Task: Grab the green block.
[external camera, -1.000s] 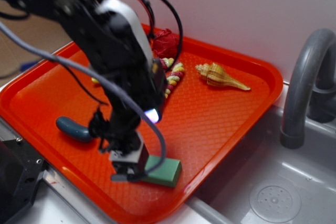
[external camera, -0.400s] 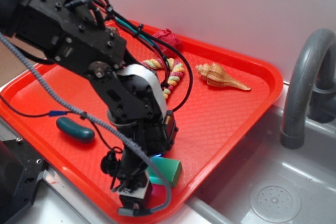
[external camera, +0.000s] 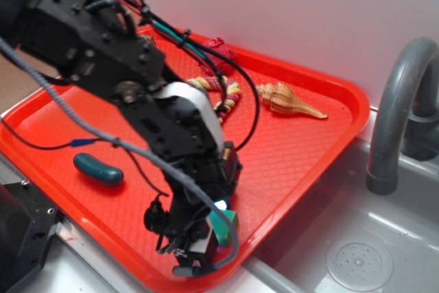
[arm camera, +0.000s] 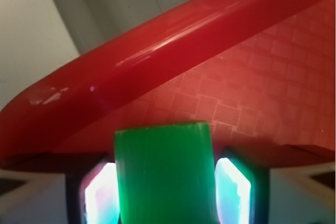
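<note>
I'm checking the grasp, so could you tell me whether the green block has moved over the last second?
No. The green block still lies flat in the same place on the tray.

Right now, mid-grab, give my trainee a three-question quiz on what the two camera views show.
1. True or false: the green block sits between the two fingers of the tool.
2. Which thing lies on the tray nearest the faucet?
A. the seashell
B. the dark teal bean
C. the braided rope
3. Fill in: the tool works near the tray's ____ edge, the one closest to the exterior camera.

Key:
1. True
2. A
3. front
</note>
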Controlling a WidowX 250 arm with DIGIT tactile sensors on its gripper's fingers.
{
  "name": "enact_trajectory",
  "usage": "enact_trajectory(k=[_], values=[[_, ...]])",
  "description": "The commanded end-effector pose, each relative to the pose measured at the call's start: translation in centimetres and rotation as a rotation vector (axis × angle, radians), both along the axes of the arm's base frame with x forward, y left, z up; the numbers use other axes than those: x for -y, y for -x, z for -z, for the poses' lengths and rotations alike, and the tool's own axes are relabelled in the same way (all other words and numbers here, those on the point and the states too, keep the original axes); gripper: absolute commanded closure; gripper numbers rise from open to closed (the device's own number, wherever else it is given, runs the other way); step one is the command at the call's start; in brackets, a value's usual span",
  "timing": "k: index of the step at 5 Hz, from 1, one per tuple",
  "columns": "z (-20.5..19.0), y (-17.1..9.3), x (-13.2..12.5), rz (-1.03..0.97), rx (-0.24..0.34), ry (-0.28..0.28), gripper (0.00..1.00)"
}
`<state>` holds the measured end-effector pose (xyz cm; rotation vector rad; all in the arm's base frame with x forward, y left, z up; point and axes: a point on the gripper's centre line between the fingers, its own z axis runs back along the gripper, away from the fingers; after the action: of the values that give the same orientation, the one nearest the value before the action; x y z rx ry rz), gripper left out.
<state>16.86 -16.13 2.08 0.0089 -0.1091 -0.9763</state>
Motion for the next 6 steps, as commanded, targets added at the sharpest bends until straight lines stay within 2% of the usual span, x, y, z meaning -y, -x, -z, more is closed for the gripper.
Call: enact_trajectory(k=[1, 2, 3, 4, 6], values=[[-4.6, -1.2, -3.9, -0.293, 0.052, -0.114, 1.00], [-9.5, -3.2, -6.8, -0.543, 0.040, -0.138, 1.00], [-14.1, -3.5, -8.7, -0.794, 0.034, -0.098, 1.00], [-18.7, -2.3, -10.1, -1.021, 0.044, -0.043, 1.00], [-24.8, -2.0, -9.9, -1.080, 0.123, 0.035, 1.00]])
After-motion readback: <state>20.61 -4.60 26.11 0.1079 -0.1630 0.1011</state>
